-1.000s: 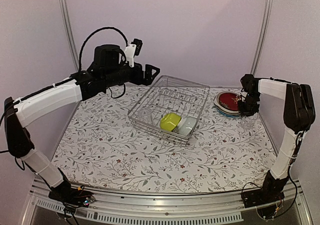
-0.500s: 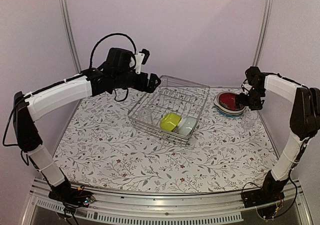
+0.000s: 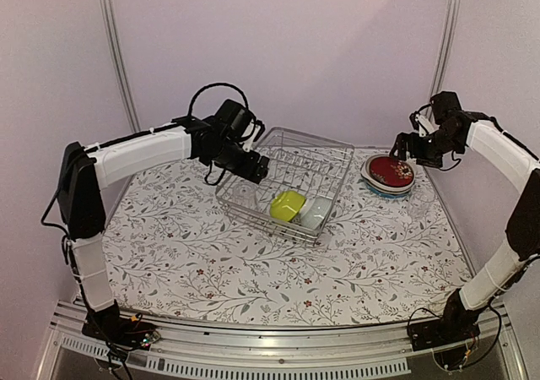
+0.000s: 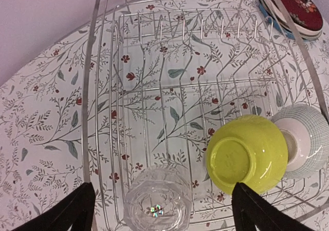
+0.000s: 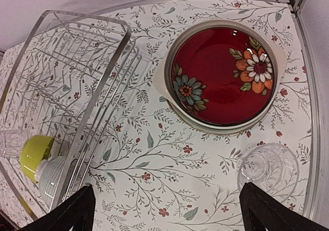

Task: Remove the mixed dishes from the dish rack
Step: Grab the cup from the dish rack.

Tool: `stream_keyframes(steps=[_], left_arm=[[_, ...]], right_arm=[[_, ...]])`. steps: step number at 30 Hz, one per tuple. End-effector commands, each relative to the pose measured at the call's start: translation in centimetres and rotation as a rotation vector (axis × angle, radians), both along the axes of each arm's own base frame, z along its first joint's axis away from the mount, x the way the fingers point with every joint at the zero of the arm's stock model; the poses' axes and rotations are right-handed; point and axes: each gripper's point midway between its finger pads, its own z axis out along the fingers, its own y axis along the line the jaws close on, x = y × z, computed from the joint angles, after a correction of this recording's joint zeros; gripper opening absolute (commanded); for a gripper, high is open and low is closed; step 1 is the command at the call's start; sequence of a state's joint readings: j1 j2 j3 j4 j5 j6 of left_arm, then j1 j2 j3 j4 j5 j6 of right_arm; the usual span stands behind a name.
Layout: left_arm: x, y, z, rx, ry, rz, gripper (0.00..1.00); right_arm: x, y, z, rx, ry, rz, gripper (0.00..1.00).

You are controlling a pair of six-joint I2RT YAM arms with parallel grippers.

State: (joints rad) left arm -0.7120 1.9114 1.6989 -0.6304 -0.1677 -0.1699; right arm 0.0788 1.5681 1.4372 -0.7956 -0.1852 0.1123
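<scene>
Left gripper (image 4: 164,210): fingers wide apart, nothing between them, hanging over the near-left corner of the dish rack (image 3: 295,165). The clear glass (image 4: 157,205) stands there directly below it. Right gripper (image 5: 167,210): fingers also spread, empty, above the table near its far right corner.

Rack sits toward the far edge of the table (image 3: 253,279), about mid-width. Plate prongs are bare. Along the rack's near edge lie a yellow-green bowl (image 4: 247,154), upside down, and a pale grid-patterned bowl (image 4: 303,141) at the near-right corner; the two look to be touching.

Already out: a plate stack with a dark red floral plate (image 5: 223,74) on top, at the table's far right corner. A second clear glass (image 5: 267,169) stands just beside it, close to the right edge.

Judgement: three items are left, and the glass in the rack is likely next.

Risks:
- The glass is smooth and round, so an off-centre squeeze could pop it out or tip it against the wires.
- The fingers come down close to the rack wall, so a tip could catch a wire and drag or lift the whole rack.
- Bumping the yellow-green bowl would shove the pale one.
- If the right arm swings low, it could knock the table glass off the right edge or clip the plate stack.
</scene>
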Motion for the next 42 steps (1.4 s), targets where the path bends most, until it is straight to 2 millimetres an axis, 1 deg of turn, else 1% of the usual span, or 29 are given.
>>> stream_keyframes(steps=[1, 5, 12, 15, 20, 28, 31, 33, 39, 42], left_arm=[[-0.1, 1.4, -2.5, 0.067, 0.099, 0.035, 0.92], [0.1, 1.7, -4.0, 0.094, 0.143, 0.053, 0.91], [0.0, 2.4, -6.4, 0.133, 0.207, 0.075, 0.9], [-0.1, 2.3, -7.1, 0.138, 0.226, 0.073, 0.9], [-0.3, 2.1, -7.8, 0.134, 0.246, 0.07, 0.87], [-0.7, 2.3, -8.8, 0.143, 0.272, 0.069, 0.77], [-0.8, 2.3, -8.9, 0.148, 0.275, 0.069, 0.77], [-0.8, 2.5, -9.0, 0.157, 0.28, 0.071, 0.8], [-1.0, 2.7, -9.1, 0.166, 0.286, 0.072, 0.84], [-1.1, 2.7, -9.2, 0.164, 0.289, 0.07, 0.83]], right_arm=[[-0.3, 1.8, 3.3, 0.092, -0.083, 0.055, 0.99], [-0.6, 2.2, 4.0, 0.118, -0.099, 0.065, 0.99], [-0.6, 3.9, 5.1, 0.22, -0.126, 0.112, 0.99], [-0.6, 4.3, 5.6, 0.246, -0.136, 0.12, 0.99], [-0.4, 4.7, 5.9, 0.274, -0.14, 0.125, 0.99], [-0.2, 5.0, 6.1, 0.297, -0.142, 0.13, 0.99], [-0.2, 5.2, 6.1, 0.309, -0.137, 0.136, 0.99], [-0.1, 5.2, 6.1, 0.312, -0.137, 0.134, 0.99], [-0.1, 5.2, 6.1, 0.31, -0.139, 0.132, 0.99], [-0.1, 5.1, 6.1, 0.309, -0.138, 0.131, 0.99]])
